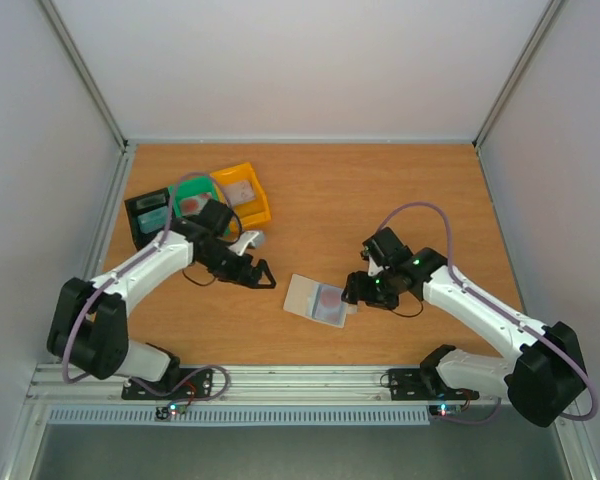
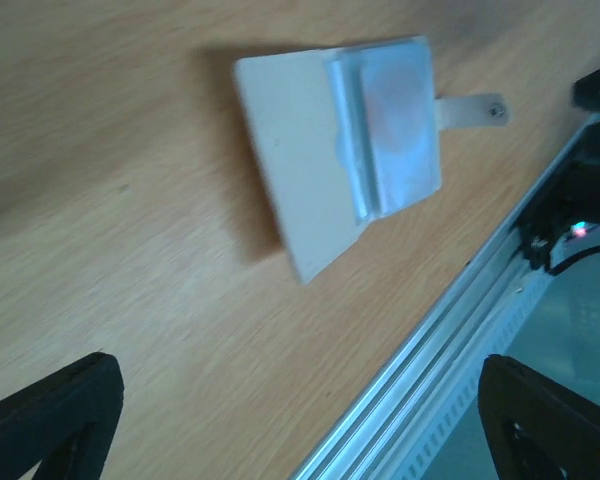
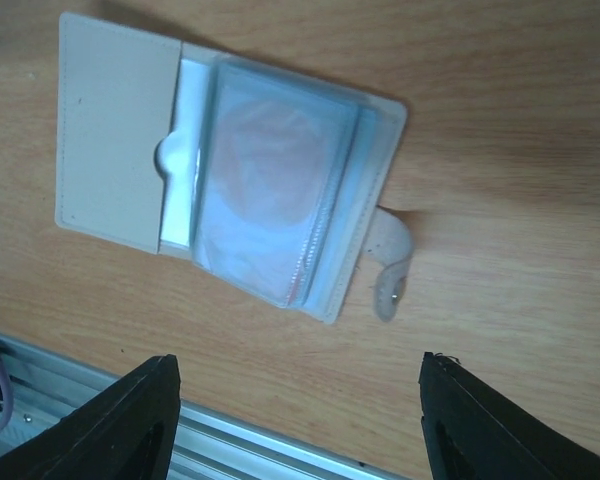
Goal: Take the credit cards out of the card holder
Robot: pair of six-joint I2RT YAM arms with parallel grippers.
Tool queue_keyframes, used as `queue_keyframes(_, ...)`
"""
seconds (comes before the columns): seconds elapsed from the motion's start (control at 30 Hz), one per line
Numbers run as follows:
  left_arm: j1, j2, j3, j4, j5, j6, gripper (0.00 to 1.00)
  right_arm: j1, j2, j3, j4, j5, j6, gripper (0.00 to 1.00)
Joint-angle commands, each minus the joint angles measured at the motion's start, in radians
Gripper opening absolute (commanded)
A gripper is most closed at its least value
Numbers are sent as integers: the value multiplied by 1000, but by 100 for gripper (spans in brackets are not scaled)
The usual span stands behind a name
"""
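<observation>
Both spread and empty, the left pincer [image 2: 300, 400] and right pincer [image 3: 295, 400] risked dragging the loose card holder [image 3: 115, 150] across the desk [image 3: 500, 120] without freeing its seemingly reddish card [image 3: 270, 170].

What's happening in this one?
Two arms are working on a card holder that lies open on the table. A reddish card is still inside its clear pocket. The right gripper hovers open at the holder's tab side, and the left gripper, also open, hangs on the other side of it. Neither grips anything.
</observation>
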Motion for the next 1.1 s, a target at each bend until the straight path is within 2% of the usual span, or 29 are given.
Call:
queue_keyframes(0.0, -69, 46, -91, 363, 117, -313, 99, 36, 28, -36, 122, -44, 80, 65)
queue_keyframes(0.13, -85, 101, -247, 623, 99, -501, 98, 44, 58, -42, 138, -41, 97, 60)
queue_keyframes(0.2, -90, 123, -307, 701, 70, -558, 94, 45, 76, -39, 142, -40, 99, 56)
queue_keyframes(0.33, -112, 184, -331, 815, 69, -579, 94, 45, 127, -28, 149, -43, 94, 51)
queue_keyframes(0.43, -131, 246, -318, 938, 125, -594, 97, 46, 163, -26, 147, -38, 90, 50)
queue_keyframes(0.5, -150, 279, -304, 971, 168, -611, 93, 46, 172, -26, 138, -26, 89, 49)
queue_keyframes(0.73, -186, 338, -291, 1045, 238, -665, 66, 45, 180, -22, 133, -30, 81, 47)
queue_keyframes(0.83, -209, 344, -291, 1079, 251, -674, 40, 45, 181, -26, 129, -22, 77, 47)
queue_keyframes(0.9, -223, 347, -282, 1092, 264, -674, 11, 45, 181, -29, 127, -22, 76, 47)
queue_keyframes(0.93, -227, 347, -280, 1097, 270, -673, 2, 46, 178, -31, 126, -23, 76, 47)
queue_keyframes(1.07, -228, 295, -312, 1108, 227, -679, 0, 45, 122, -45, 159, -43, 80, 44)
